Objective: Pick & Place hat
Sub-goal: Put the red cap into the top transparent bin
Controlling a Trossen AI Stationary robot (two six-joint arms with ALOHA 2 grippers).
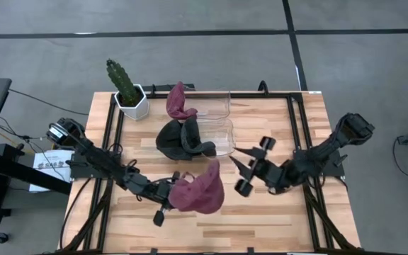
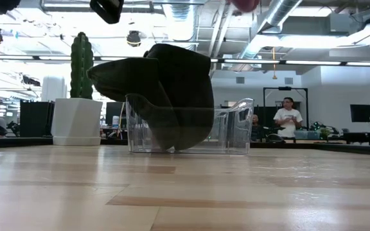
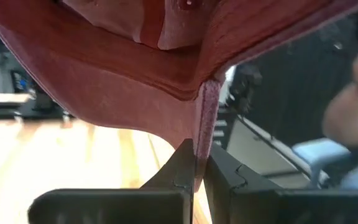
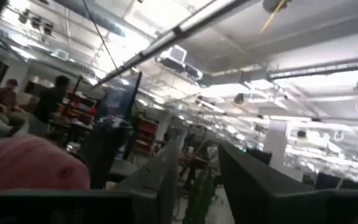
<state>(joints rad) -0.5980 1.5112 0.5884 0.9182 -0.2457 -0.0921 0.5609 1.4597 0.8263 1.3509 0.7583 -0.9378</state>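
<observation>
Maroon hat [image 1: 200, 193]: near edge of table [image 1: 275, 227], about 6 o'clock from table centre in the high view. Off the wood, hanging from the L arm; low view shows bare planks up front w/ nothing resting there.

L gripper [image 1: 170, 190]: at the hat's 9 o'clock side. Fingers pinched tight on a fold of maroon fabric; left wrist view shows the cloth edge [image 3: 207, 118] running down into the shut jaws. Firm hold by the look of it.

R gripper [image 1: 245, 164]: just beside the hat at its 3 o'clock, fingers parted, nothing between them. Right wrist view looks up at the ceiling w/ a bit of maroon [image 4: 30, 165] at the frame edge, so it's near the hat but not gripping.

Black hat [image 1: 183, 138]: table centre, draped half in the nearer clear bin [image 1: 222, 136], brim over the rim. Low view confirms it sits in the bin.

Second maroon hat [image 1: 179, 103]: further back, 12 o'clock, at the far clear bin [image 1: 214, 103].

Cactus pot [image 1: 132, 103]: far L corner, about 11 o'clock, well apart from the work.

Step (judged): carry phase. Hat picked, held by L only, not yet placed.

Next move (judged): L holds hat about where it is while R gripper comes to it. R arm should come in to the held hat. Floppy fabric may snag on the bin edge.
</observation>
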